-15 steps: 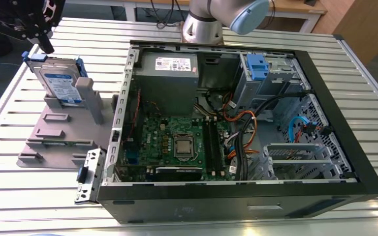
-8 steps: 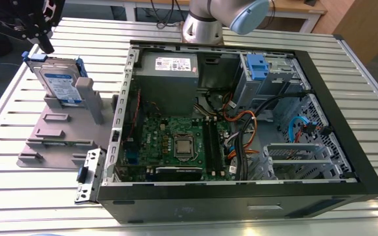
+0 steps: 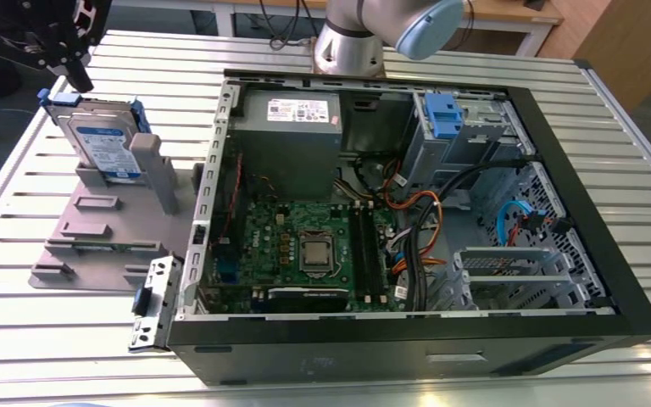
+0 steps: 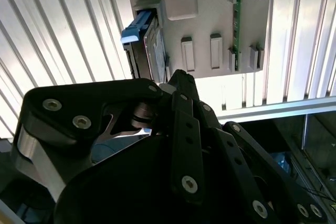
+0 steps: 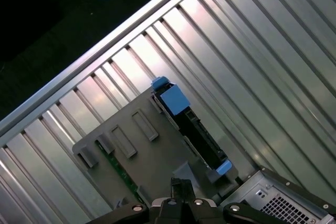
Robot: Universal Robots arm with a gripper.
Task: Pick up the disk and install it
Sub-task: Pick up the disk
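Open computer case [image 3: 393, 339] lies beside a grey stand [image 3: 122, 222] on slatted table [image 3: 65, 339].

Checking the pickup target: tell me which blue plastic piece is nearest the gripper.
The blue bracket on the disk standing in the grey stand, below the gripper. The blue latch inside the computer case and the one on the metal cage are farther off.

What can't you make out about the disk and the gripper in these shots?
- Exterior view: the disk's lower corner sits behind the grey holder.
- Both wrist views: the disk is edge-on, so its label cannot be seen.
- Exterior view: the gripper's upper body is cut off by the top edge.
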